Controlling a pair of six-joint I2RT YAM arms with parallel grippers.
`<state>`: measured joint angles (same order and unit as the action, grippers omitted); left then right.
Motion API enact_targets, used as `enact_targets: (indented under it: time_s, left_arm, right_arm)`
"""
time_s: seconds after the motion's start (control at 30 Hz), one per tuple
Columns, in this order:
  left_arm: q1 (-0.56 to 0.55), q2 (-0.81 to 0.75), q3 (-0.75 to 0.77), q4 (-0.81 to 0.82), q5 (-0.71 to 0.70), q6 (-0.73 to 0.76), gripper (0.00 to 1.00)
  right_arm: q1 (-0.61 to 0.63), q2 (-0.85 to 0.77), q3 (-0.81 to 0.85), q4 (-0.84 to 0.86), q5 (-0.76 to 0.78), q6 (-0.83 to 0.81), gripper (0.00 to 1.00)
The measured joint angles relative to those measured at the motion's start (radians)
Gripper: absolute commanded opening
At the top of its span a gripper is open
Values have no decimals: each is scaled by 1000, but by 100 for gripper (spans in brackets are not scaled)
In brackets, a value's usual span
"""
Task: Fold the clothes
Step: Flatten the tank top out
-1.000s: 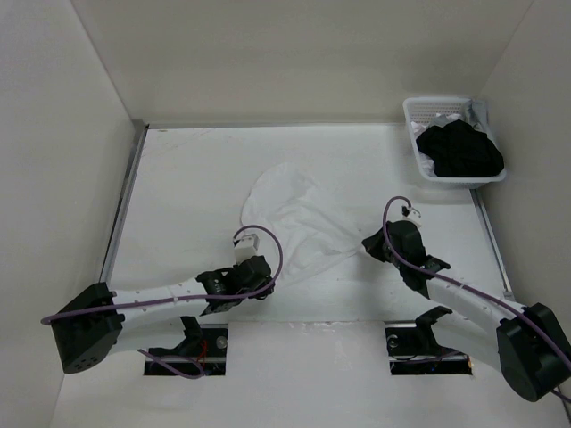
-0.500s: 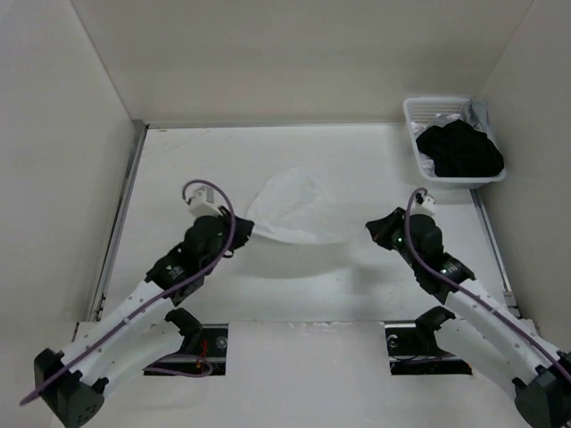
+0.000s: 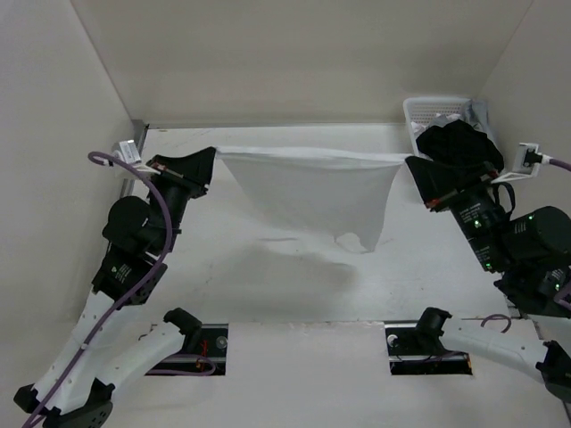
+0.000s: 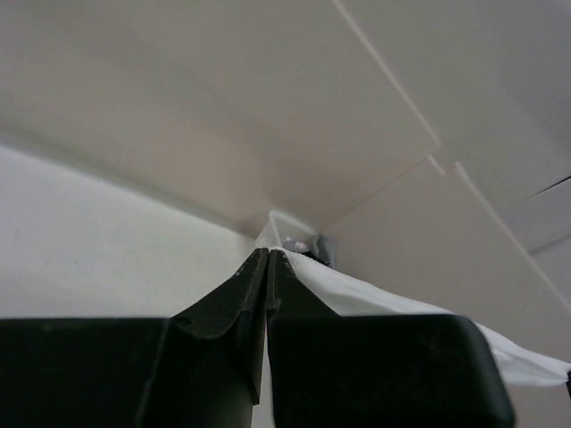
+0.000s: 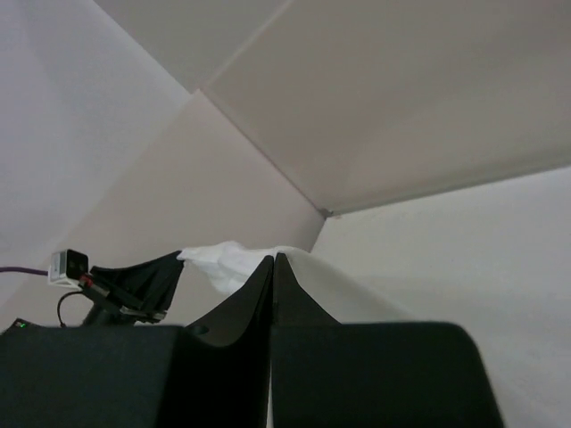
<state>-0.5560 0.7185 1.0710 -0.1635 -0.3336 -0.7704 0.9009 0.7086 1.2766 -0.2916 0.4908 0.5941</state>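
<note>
Between pinching fingers (image 3: 201, 163) — clothes (image 3: 308, 189) (stretched taut)

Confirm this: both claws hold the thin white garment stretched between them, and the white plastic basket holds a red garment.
Wrong colour: the white plastic basket holds a black garment, as the top external view shows. The rest stands.

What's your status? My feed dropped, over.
Both shut: left gripper and right gripper, each on a top corner of the white garment. Garment stretched between them, hanging over table. Near right gripper, basket of black clothes.
</note>
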Motion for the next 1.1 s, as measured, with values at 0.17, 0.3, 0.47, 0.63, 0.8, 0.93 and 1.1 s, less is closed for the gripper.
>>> enact_targets:
  time_s: [0.17, 0.3, 0.47, 0.63, 0.8, 0.93, 1.1]
  left_arm:
    - [-3, 13, 27, 88, -53, 17, 0]
    - [14, 98, 22, 151, -78, 15, 0]
    - [135, 308, 17, 198, -50, -3, 0]
    - [300, 583, 134, 176, 54, -51, 0]
    - [380, 690, 277, 165, 140, -87, 0]
    - [385, 632, 288, 188, 167, -94, 0]
    - [349, 466, 74, 302, 169, -114, 0]
  right_arm:
    - [21, 58, 65, 24, 77, -87, 0]
    - [-164, 171, 47, 63, -4, -88, 0]
    - [-415, 414, 18, 129, -225, -11, 0]
    - [-531, 705, 149, 112, -386, 42, 0]
    - [-566, 810, 341, 85, -462, 61, 0]
    - [-565, 741, 370, 104, -488, 61, 0]
    - [-555, 534, 110, 211, -492, 74, 0]
